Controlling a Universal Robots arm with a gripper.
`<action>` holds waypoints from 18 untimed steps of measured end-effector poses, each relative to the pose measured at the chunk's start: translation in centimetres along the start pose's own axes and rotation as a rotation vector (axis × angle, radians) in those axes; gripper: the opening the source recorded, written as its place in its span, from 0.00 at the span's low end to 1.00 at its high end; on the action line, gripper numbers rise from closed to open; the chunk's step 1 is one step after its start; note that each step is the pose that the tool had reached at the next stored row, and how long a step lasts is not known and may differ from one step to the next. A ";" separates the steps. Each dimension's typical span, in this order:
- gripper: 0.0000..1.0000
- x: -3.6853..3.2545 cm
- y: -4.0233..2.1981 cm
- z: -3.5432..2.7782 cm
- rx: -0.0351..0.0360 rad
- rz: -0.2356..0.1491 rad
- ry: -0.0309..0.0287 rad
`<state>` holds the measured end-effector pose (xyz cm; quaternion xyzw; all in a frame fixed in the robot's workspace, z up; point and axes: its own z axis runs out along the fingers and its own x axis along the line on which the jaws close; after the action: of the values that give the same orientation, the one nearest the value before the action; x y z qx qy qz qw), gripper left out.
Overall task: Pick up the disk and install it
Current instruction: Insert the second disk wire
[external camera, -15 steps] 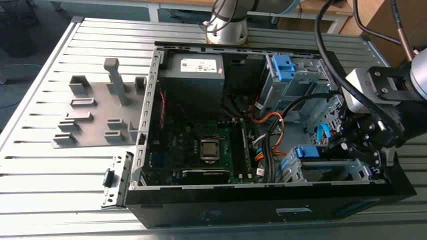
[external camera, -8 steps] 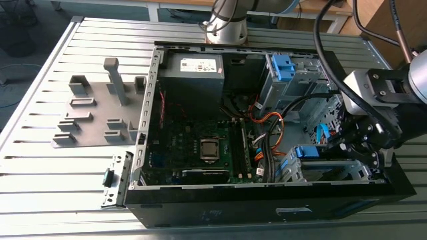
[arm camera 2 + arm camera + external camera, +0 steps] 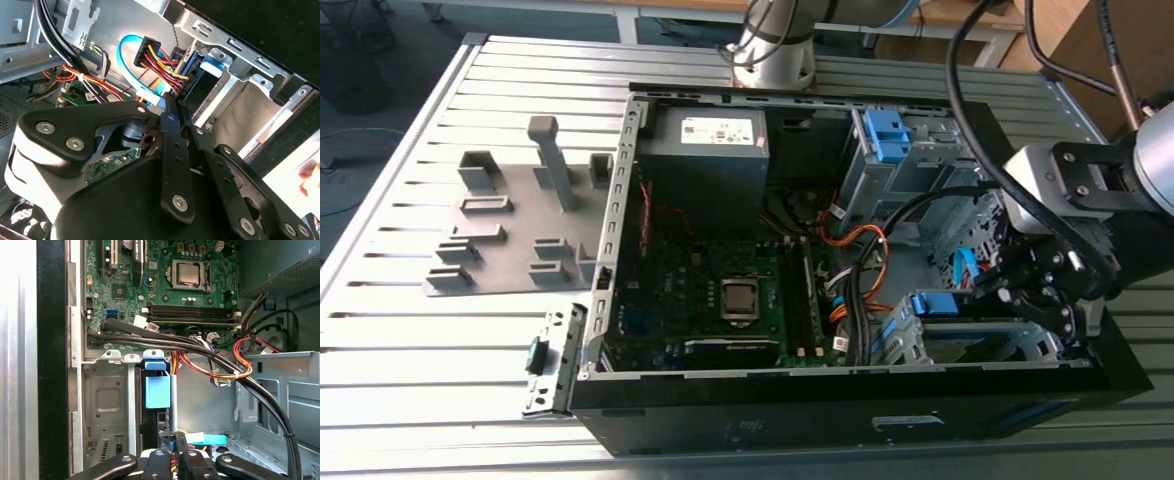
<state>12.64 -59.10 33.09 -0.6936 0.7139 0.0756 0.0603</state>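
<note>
The disk stands on edge in the lower drive cage [image 3: 987, 335] of the open computer case. Its bright blue bracket [image 3: 937, 303] shows at the cage's top, and in both wrist views [image 3: 157, 390] [image 3: 210, 64]. My gripper [image 3: 1061, 312] hangs just to the exterior view's right of that bracket, inside the case. Its fingers are drawn together, with something thin between them. In the second wrist view the gripper [image 3: 169, 102] points at the disk's end where a bundle of yellow, red and black wires [image 3: 160, 62] meets it. The first wrist view shows the gripper [image 3: 173, 442] just short of the bracket.
A grey power supply [image 3: 707, 150] sits at the case's back, the motherboard [image 3: 720, 290] in the middle. An upper drive cage with a blue latch [image 3: 886, 133] stands behind the gripper. Black and orange cables [image 3: 220, 360] cross the cage. A grey fixture [image 3: 520, 225] lies on the slatted table [image 3: 400, 340].
</note>
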 end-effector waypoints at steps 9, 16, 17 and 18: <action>0.16 0.11 -0.01 0.31 0.0000 0.000 0.0014; 0.17 0.12 -0.01 0.32 0.0001 0.000 0.0023; 0.23 0.12 -0.01 0.32 0.0001 0.000 0.0024; 0.23 0.12 -0.01 0.32 0.0001 0.000 0.0026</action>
<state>12.64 -59.16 32.75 -0.6936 0.7140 0.0747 0.0594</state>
